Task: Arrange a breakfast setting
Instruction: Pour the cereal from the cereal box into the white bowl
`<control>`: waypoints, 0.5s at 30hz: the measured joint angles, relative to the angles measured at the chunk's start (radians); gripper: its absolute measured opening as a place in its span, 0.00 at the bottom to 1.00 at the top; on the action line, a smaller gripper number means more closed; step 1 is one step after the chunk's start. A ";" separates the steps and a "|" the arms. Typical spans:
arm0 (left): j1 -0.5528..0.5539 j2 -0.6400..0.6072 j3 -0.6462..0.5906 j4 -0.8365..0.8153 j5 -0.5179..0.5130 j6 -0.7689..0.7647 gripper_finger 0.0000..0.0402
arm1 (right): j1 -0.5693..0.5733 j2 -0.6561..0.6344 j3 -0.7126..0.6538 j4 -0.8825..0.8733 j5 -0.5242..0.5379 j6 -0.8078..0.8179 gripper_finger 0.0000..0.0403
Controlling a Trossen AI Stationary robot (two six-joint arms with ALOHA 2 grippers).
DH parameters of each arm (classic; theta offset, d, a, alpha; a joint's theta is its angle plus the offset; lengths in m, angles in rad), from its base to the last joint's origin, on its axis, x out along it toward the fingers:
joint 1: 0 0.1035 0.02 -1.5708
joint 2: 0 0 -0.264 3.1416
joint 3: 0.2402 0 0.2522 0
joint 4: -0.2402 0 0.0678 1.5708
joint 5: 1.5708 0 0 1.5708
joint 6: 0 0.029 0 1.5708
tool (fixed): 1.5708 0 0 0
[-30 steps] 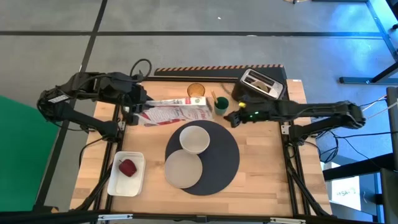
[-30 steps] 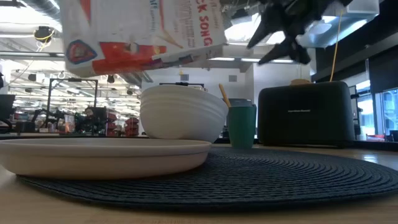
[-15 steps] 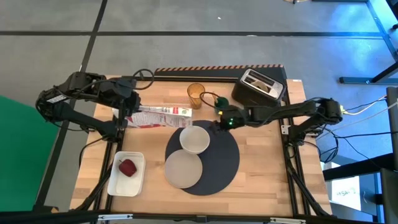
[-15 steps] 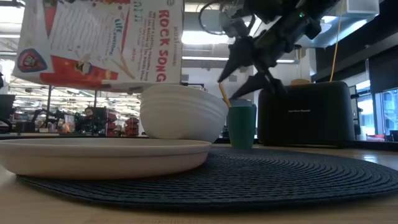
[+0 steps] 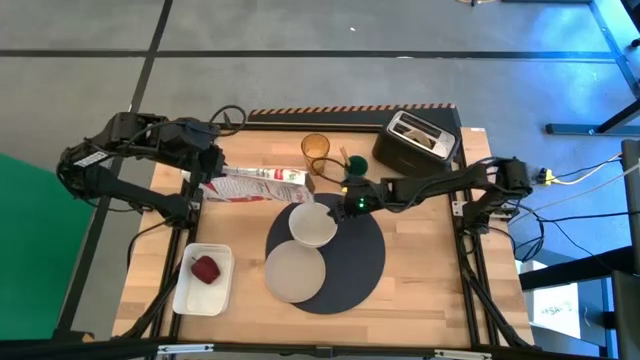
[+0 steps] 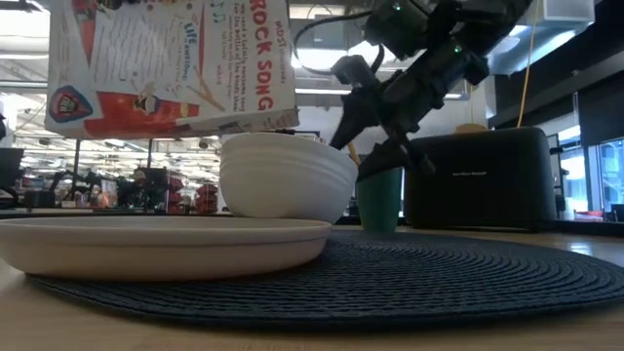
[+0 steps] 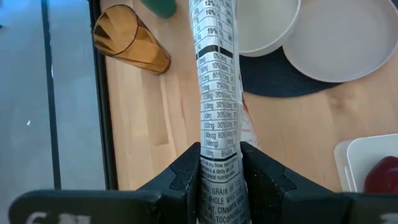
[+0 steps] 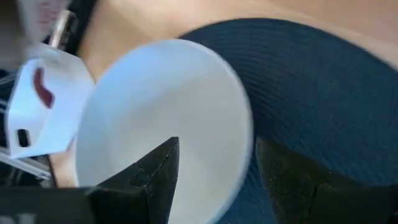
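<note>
your left gripper (image 7: pixel 219 163) clamped on cereal box (image 5: pixel 262 183), held in air just left of white bowl (image 5: pixel 313 224). your right gripper (image 5: pixel 340 204) fingers spread apart, over bowl's right rim. bowl and plate (image 5: pixel 294 271) sit on dark mat (image 5: pixel 355 258). amber tumbler (image 5: pixel 316 150) stands behind the box.

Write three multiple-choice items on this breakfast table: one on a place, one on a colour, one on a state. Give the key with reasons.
1. Where does the white bowl sit?
A. on the dark mat
B. in the white tray
C. on the toaster

2. What colour is the tumbler?
A. blue
B. amber
C. white

3. What is the left claw doing?
A. hanging open
B. gripping the plate
C. shut on the cereal box

Key: A, the bowl rests on the mat beside the plate; B, it is see-through amber; C, the left wrist view shows both fingers clamping the box.
</note>
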 joint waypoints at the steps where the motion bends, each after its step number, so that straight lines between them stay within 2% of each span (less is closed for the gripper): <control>1: 0.005 0.000 0.000 0.000 0.003 0.005 0.23 | 0.000 0.009 0.001 0.005 0.000 0.000 0.51; 10: 0.034 0.002 0.000 0.002 0.032 0.035 0.23 | 0.020 0.074 0.000 0.010 0.036 0.005 0.50; 15: 0.034 0.002 0.000 0.003 0.031 0.035 0.23 | 0.019 0.079 0.000 0.019 0.047 0.003 0.36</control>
